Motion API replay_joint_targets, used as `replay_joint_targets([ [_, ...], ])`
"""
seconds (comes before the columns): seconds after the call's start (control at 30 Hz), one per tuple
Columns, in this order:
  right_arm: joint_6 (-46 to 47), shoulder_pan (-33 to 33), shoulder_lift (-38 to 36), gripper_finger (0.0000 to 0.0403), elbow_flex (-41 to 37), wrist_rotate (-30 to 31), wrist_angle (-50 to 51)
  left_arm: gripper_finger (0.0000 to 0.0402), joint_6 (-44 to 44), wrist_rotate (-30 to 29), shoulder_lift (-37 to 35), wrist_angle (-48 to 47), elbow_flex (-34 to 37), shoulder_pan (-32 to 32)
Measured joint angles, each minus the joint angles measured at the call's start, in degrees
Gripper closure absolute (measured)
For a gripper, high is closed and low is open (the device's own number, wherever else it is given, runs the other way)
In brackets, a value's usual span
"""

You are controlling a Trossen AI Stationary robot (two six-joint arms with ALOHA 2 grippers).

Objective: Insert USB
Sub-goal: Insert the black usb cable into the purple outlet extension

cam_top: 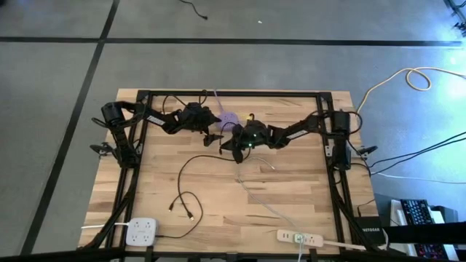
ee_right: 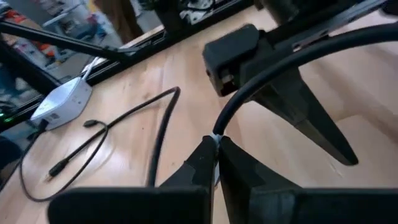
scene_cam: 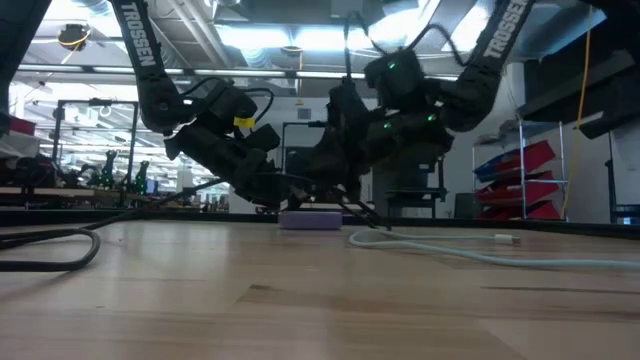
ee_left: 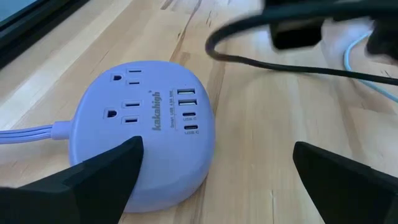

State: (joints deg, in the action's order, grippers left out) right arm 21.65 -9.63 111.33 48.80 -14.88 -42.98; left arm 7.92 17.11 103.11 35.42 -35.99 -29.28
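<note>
1. The left gripper sits at the far middle of the table, its fingers spread wide apart and holding nothing. It flanks the lilac power hub just ahead of it.
2. The hub is a rounded, smooth plastic puck with a matte face. It has two outlets on one side, a column of USB ports beside them, and a flat lilac cord running off it. It looks light and likely to slide on the wood, so bracing it from both sides seems wise.
3. The black cable, the task's thing, runs up from the right gripper's tips and arcs over the hub. It is thin, rubbery and limp along its length, while its plug end is probably the only stiff part. I would take hold close behind the plug.
4. The right gripper, just right of the hub, is pinched together on the black cable. The dark block hanging above the hub may be the plug, though it is too blurred to confirm.
5. A pale cable trails towards the near right across the pale, straight-grained butcher-block top.
</note>
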Motion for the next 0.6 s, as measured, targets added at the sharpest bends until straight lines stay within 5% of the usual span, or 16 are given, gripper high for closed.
replay_joint_targets([
  [0.37, 9.87, 9.30, -3.96, 0.0403, -12.41, 22.05, -22.95, 0.0002, 0.00, 0.01, 0.00, 0.00, 0.01, -0.02],
  [0.6, 7.70, 14.85, -4.05, 0.0403, -10.97, 28.48, -27.91, 0.0002, 0.00, 0.01, 0.00, 0.00, 0.00, 0.00],
])
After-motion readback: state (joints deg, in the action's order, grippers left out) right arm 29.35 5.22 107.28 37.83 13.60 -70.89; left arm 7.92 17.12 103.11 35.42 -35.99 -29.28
